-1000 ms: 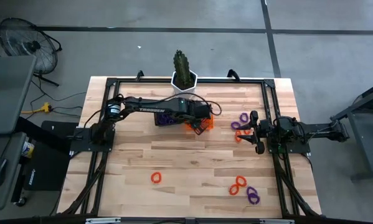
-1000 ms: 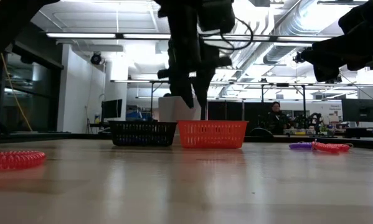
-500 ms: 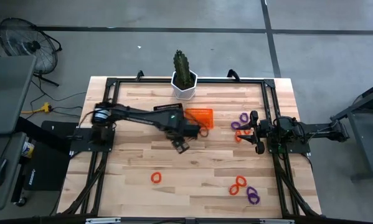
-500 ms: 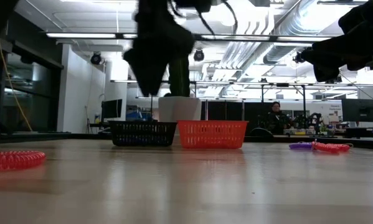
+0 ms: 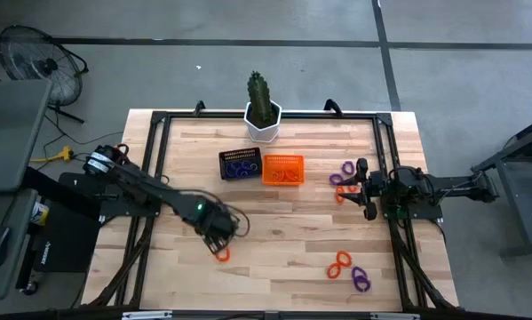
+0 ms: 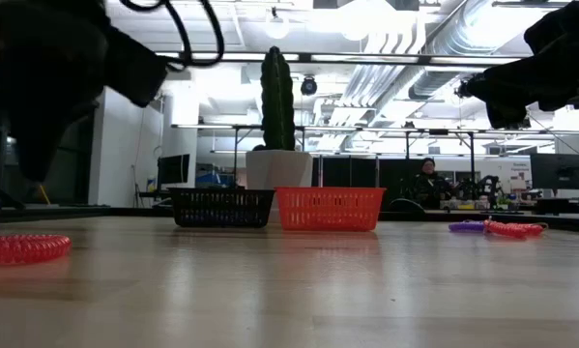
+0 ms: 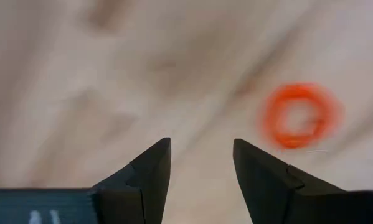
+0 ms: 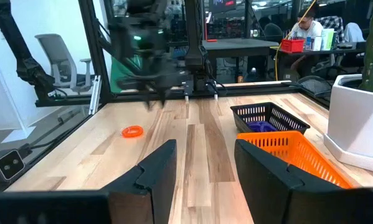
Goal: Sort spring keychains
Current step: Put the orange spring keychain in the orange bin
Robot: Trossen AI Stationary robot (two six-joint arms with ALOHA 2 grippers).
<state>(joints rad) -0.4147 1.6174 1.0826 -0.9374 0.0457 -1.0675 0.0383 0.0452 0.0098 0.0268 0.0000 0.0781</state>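
Table (image 5: pixel 274 222): light wood, dark frame rails along its edges.
Left arm (image 5: pixel 141 185): stretched from the left mount toward the front-centre of the table.
Right arm (image 5: pixel 425 188): parked at the right edge, level with the baskets.
Potted cactus (image 5: pixel 262 108): white pot, at the back edge, centre.
Black mesh basket (image 5: pixel 240 164): just in front of the cactus, purple coils inside.
Orange mesh basket (image 5: pixel 282 169): touching the black one on its right, orange coils inside.
Left gripper (image 5: pixel 215 238): low over the table, fingers parted, nothing between them; in the left wrist view (image 7: pixel 198 180), the coil lies ahead and off to one side.
Right gripper (image 5: pixel 365 187): fingers apart, empty, beside the right-hand coils.
Spring keychains: one orange (image 5: pixel 222 254) just in front of the left gripper; purple and orange (image 5: pixel 343 171) near the right gripper; orange and purple cluster (image 5: pixel 350 271) at front right.
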